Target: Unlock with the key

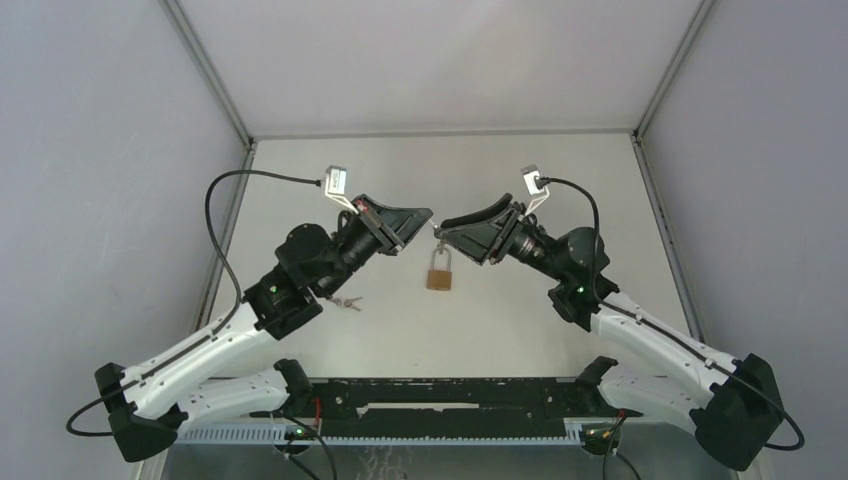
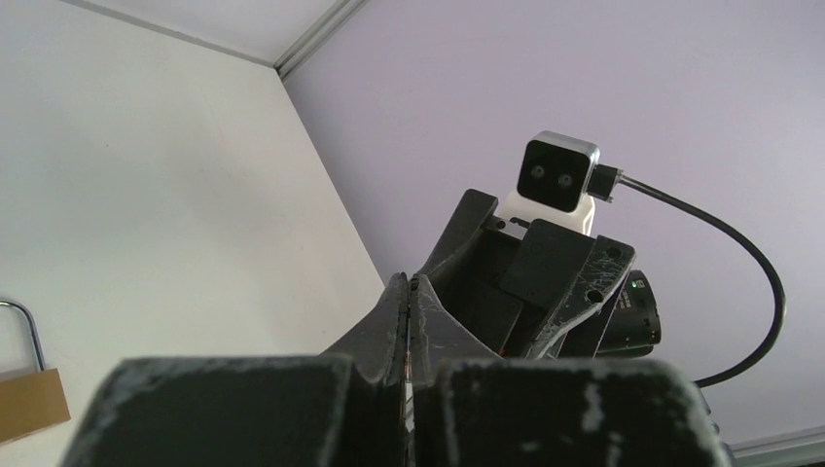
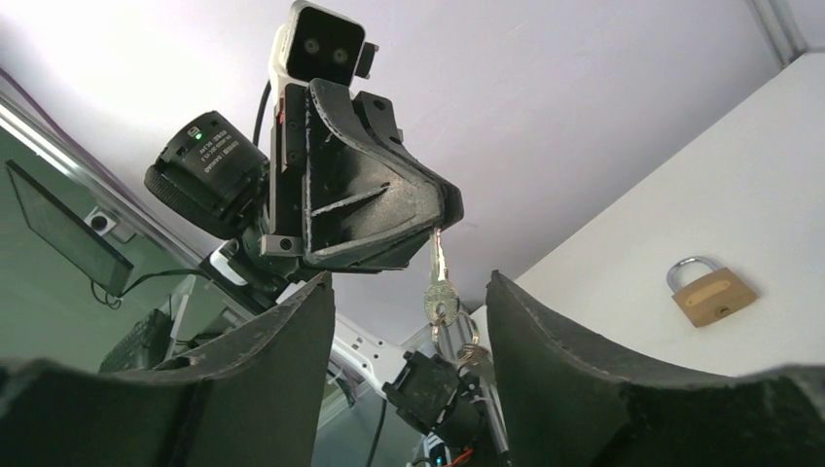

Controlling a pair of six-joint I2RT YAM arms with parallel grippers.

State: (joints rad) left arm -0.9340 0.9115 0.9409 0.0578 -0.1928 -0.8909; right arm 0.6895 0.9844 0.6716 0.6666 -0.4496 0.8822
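Left gripper (image 3: 443, 216) is clamping shut on dangling key (image 3: 438, 284); right gripper (image 3: 409, 287) is gaping open, holding nothing; padlock (image 1: 439, 272) is lying mid-table (image 1: 540, 330).

The padlock (image 2: 29, 404) is cropped — by the left edge (left wrist view).

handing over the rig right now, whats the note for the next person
Left gripper: shut on the key, which hangs down with its ring below.
Right gripper: open, holding nothing, facing the left one.
Padlock: flat on the table near both gripper tips, shackle looks closed.
Done: key picked up.
Left: insert key, turn, open shackle.
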